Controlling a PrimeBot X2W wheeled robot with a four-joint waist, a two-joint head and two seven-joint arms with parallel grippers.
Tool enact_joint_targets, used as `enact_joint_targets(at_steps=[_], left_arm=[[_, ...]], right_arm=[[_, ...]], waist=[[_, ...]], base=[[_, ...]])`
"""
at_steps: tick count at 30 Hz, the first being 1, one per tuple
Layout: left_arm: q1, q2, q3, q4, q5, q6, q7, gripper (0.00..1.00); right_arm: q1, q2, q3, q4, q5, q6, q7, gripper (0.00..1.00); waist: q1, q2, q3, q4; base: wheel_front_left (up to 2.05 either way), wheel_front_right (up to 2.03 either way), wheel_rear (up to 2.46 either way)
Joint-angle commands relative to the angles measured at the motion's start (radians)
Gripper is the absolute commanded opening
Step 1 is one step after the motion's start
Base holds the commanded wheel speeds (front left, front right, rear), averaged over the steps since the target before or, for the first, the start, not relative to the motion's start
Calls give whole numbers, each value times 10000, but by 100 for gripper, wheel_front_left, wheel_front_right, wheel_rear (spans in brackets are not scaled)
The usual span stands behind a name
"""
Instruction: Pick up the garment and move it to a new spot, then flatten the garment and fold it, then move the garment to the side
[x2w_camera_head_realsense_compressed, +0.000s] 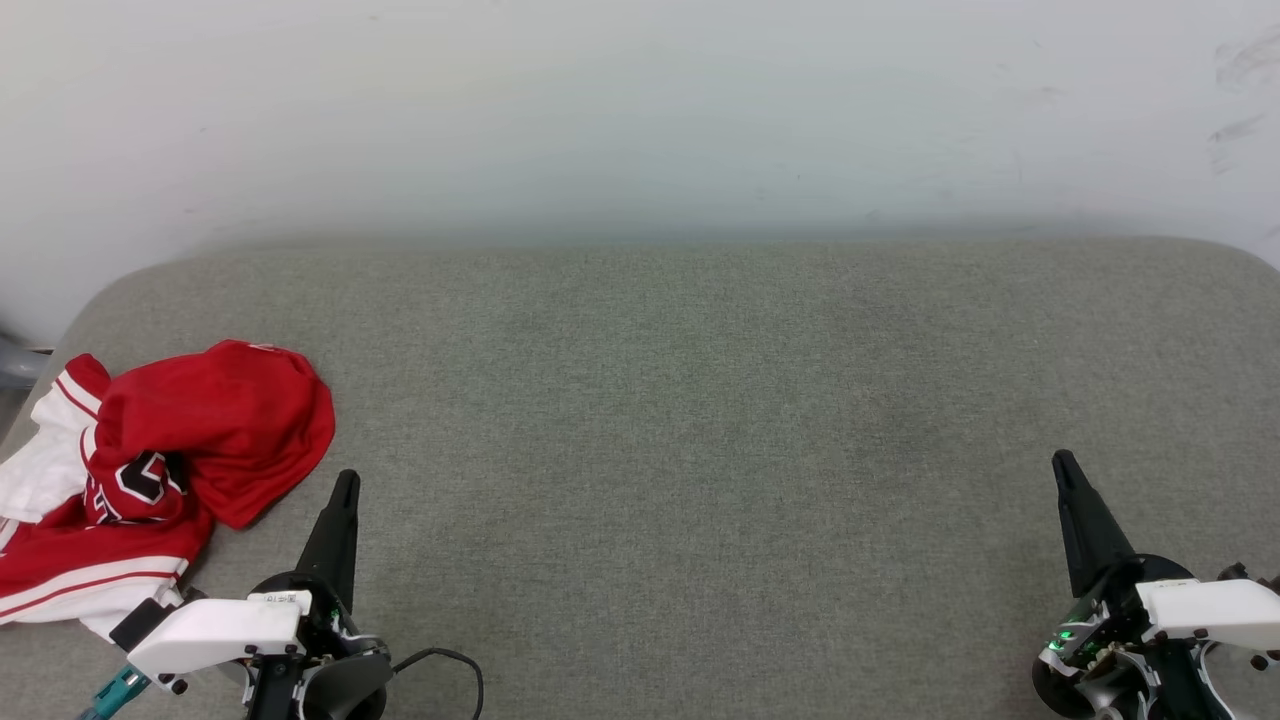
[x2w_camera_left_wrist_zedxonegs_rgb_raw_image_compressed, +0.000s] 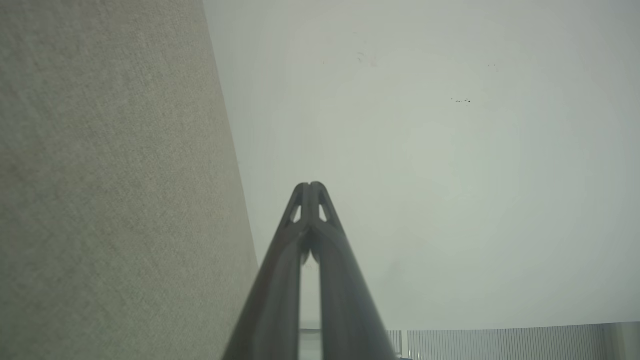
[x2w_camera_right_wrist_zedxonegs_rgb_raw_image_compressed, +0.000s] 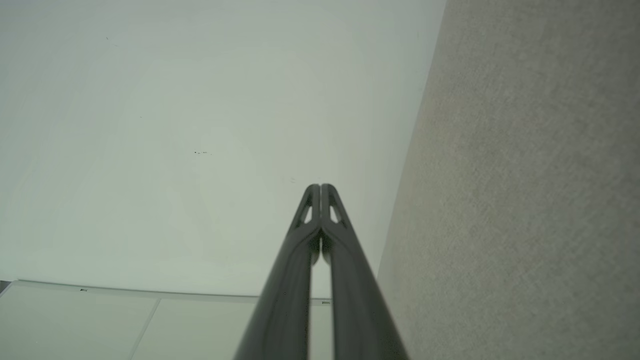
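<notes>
Placement of the task item: the crumpled red jersey-style garment with white striped sleeves (x2w_camera_head_realsense_compressed: 215, 425) lies in a heap at the left near corner of the grey fabric-covered table with rounded corners (x2w_camera_head_realsense_compressed: 700, 400), its red body folded over itself so that just one black, white-outlined letter is legible among the folds. Judged from this heap, pickup has not yet begun, and the broad bare middle of the table is the likely spot for flattening. The left gripper (x2w_camera_head_realsense_compressed: 346, 482) is held raised above the near edge, just beside the garment's red hem with a strip of table showing between; its jaws are pressed together on nothing, which the left wrist view confirms, the left gripper (x2w_camera_left_wrist_zedxonegs_rgb_raw_image_compressed: 310, 186) pointing toward the plain white wall (x2w_camera_head_realsense_compressed: 640, 100). The right gripper (x2w_camera_head_realsense_compressed: 1062, 462) sits well apart at the right near corner, jaws likewise pressed together and empty, as the right wrist view shows (x2w_camera_right_wrist_zedxonegs_rgb_raw_image_compressed: 320, 186). Both point away from the robot, a posture judged to be a parked stance that leaves the work area unobstructed. Count: one garment, one table, two grippers with two dark fingers each, one black cable (x2w_camera_head_realsense_compressed: 450, 655) looping behind the left wrist
</notes>
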Motion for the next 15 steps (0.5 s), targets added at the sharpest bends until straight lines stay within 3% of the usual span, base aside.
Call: enact_joint_targets(at_steps=[1,15], left_arm=[[-63,-22,22,-9,3,-25,17,0],[-63,-22,22,-9,2,-25,17,0]], right_arm=[[-137,-24,12,1,40,-3,-16,0],[-137,-24,12,1,40,-3,-16,0]], waist=[[0,0,0,0],[0,0,0,0]], base=[[0,0,0],[0,0,0]])
